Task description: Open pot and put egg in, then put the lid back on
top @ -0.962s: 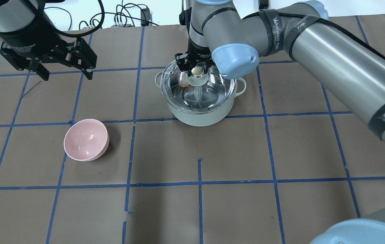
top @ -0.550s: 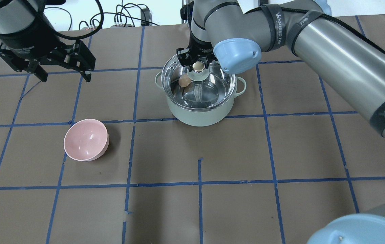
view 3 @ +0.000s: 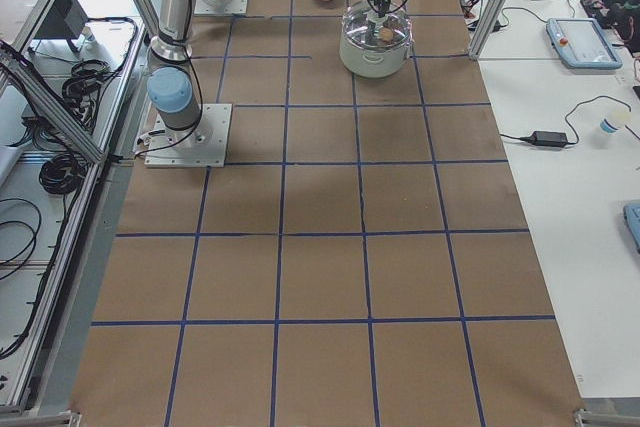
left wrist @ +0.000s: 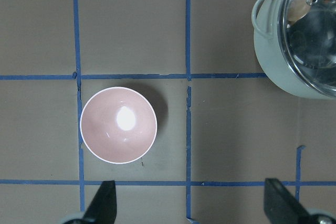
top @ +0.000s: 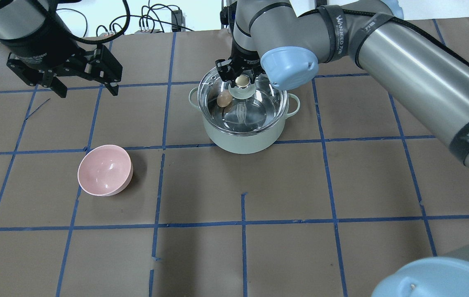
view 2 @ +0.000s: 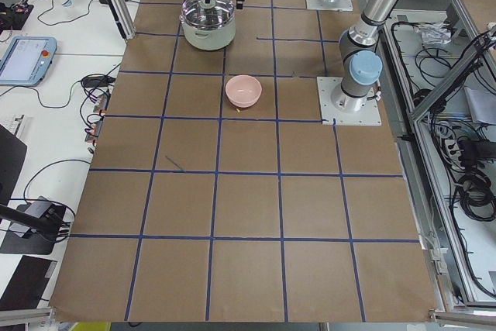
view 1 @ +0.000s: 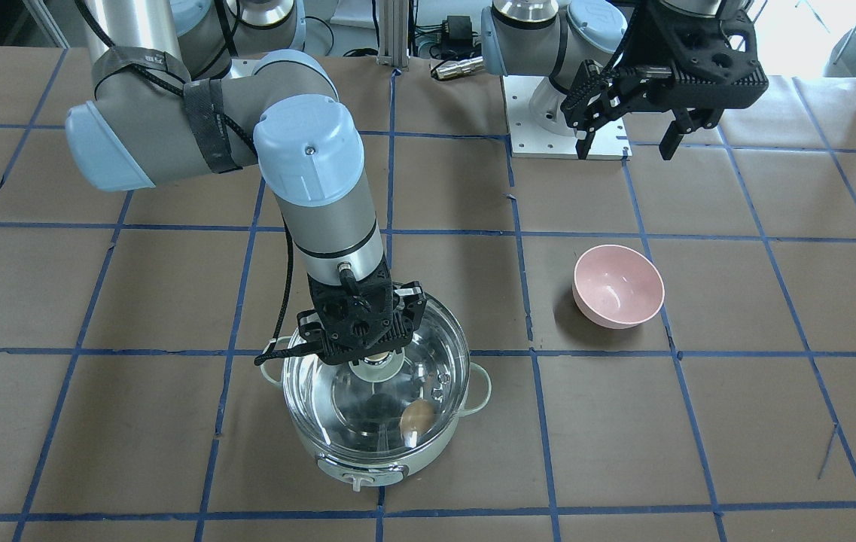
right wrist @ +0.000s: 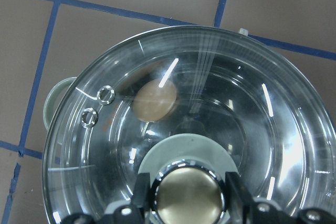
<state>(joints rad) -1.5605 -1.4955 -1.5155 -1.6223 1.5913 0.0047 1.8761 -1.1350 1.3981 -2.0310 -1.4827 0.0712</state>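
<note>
The pale-green pot [top: 242, 140] stands at the back middle of the table, and it also shows in the front view [view 1: 367, 467]. The clear glass lid [top: 259, 111] covers its mouth. The tan egg [top: 224, 99] lies inside, seen through the glass in the front view [view 1: 418, 415] and the right wrist view [right wrist: 154, 99]. My right gripper [top: 241, 78] is shut on the lid's cream knob, one finger against each side [right wrist: 189, 198]. My left gripper [top: 86, 91] is open and empty, high above the table's back left, and it also shows in the left wrist view [left wrist: 191, 208].
A pink bowl [top: 104, 170] sits empty to the left of the pot, nearer my base; it also shows under the left gripper [left wrist: 118, 125]. Brown paper with a blue tape grid covers the table. Cables lie along the far edge.
The right gripper and the lid have shifted a little toward the table's far side and then held still. The left gripper has drifted slightly right.
</note>
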